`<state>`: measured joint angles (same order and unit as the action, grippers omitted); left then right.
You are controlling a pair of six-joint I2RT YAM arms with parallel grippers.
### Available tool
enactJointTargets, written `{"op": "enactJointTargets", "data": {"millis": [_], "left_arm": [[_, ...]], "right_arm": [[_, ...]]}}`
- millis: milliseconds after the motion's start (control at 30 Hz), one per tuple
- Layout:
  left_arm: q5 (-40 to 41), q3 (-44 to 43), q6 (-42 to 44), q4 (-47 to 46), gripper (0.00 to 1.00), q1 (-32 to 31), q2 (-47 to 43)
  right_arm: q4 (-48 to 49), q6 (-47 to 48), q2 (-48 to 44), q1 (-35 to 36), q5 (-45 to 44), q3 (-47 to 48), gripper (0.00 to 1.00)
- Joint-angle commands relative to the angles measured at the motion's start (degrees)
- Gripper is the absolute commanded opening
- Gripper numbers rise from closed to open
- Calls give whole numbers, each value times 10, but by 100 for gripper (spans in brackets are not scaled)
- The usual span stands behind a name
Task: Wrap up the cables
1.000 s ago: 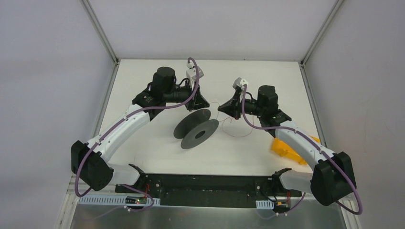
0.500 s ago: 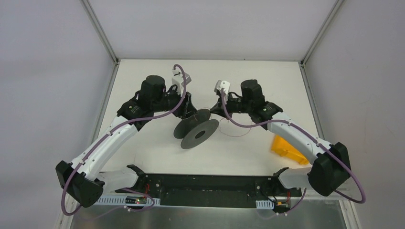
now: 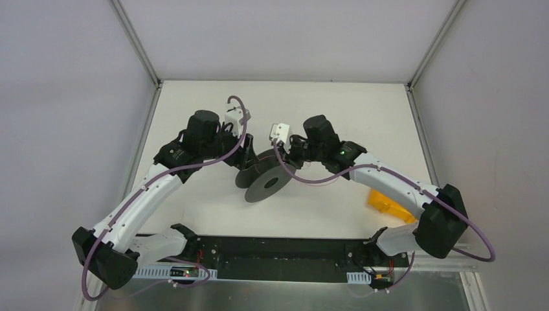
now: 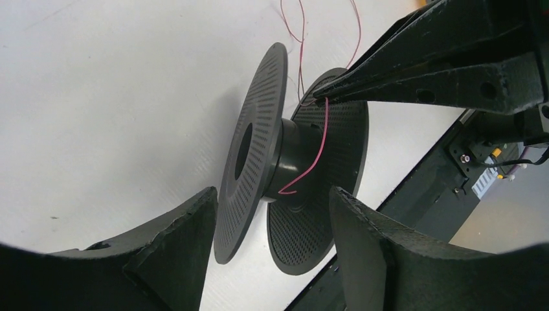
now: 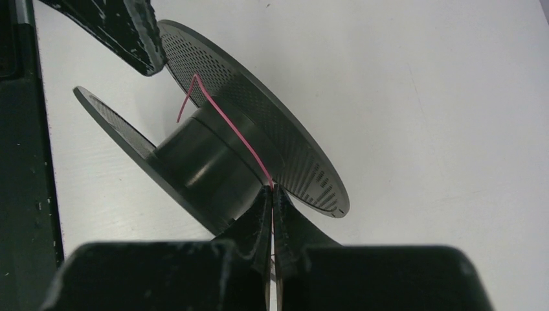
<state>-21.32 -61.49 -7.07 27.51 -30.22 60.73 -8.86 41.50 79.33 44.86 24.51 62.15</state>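
Note:
A dark grey two-flanged spool lies tilted on the white table. The thin pinkish cable runs across its hub, with a loose kinked end. My right gripper is shut on the cable at the spool's rim, clear of the hub. In the left wrist view its fingers reach in from the upper right. My left gripper is open, its fingers straddling the spool's edge without touching it, nothing between them. More cable trails loosely over the table beyond the spool.
A yellow object lies on the table at the right, partly under the right arm. The black base plate runs along the near edge. White walls enclose the table on the left, the back and the right.
My left gripper has opened and drawn left and nearer, beside the spool. My right gripper, still shut on the cable, has moved left to the spool's rim.

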Motion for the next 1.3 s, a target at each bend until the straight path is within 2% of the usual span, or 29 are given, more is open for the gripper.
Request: {"op": "enactJointTargets", "data": {"millis": [0,367,633,1267], "left_arm": [[-8,4,-6,3,62,9,12],[-14,26,13,-22,56,9,47],[-30,30,25,-32,43,9,71],[-27,40,42,-43,36,9,51]], "right_arm": [[1,20,10,13,-32,25,0],[20,5,22,29,-36,20,0],[32,-8,24,32,-30,21,0],[35,-20,48,55,-31,32,0]]}}
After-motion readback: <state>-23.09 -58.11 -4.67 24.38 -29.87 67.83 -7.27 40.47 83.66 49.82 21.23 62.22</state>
